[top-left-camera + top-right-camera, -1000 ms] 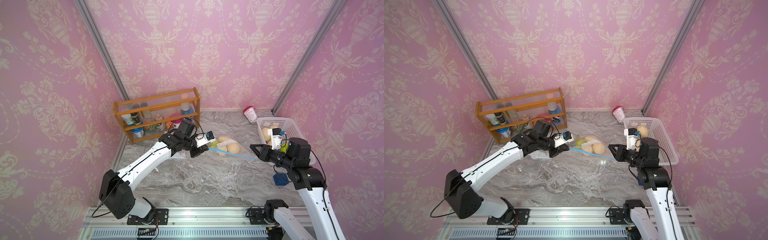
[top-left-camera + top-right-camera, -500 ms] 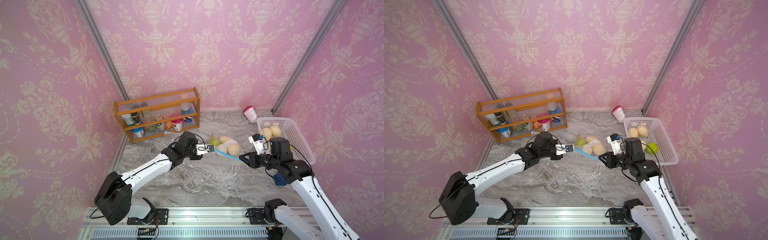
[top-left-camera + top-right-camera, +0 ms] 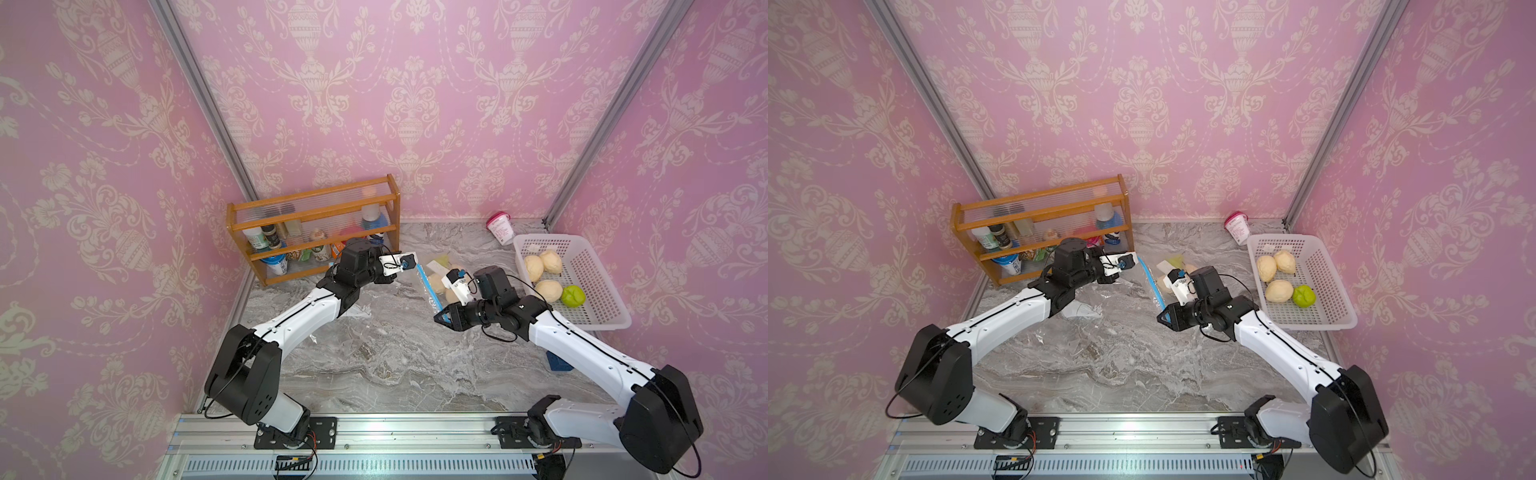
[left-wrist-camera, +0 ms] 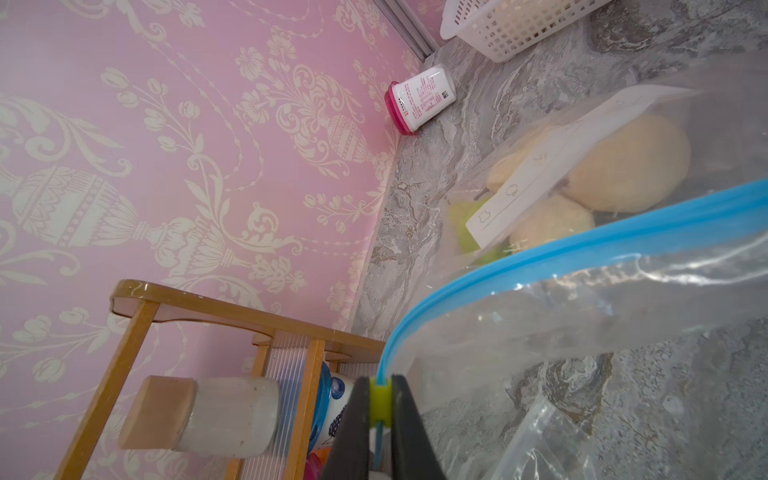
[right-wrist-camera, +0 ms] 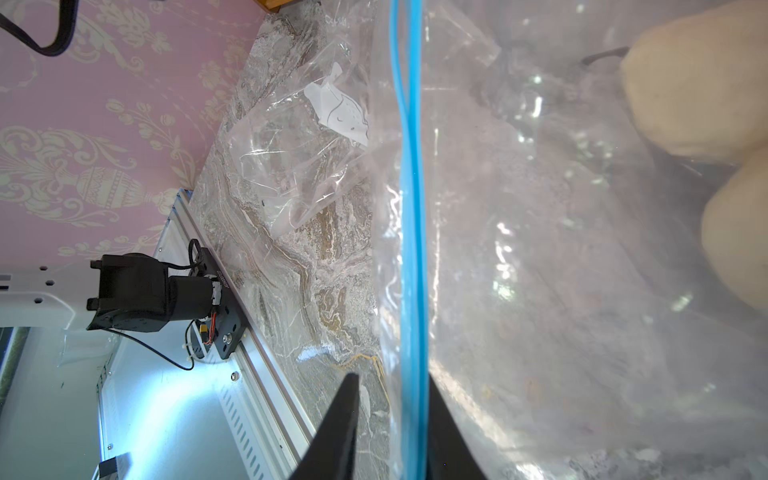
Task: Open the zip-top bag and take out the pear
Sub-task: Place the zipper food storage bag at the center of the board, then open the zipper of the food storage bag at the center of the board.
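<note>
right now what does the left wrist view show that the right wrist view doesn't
Only the left wrist view: the left gripper shut on the green slider, a green fruit inside the zip-top bag, the pink-lidded tub, the wooden rack and the white basket.
Only the right wrist view: the right gripper open astride the blue zip strip and the left arm's base.
Both: the bag, its zip strip, pale fruits inside, a second clear bag and the marble table.

Bright, even light; glare flecks the blurred bag (image 5: 519, 232).
</note>
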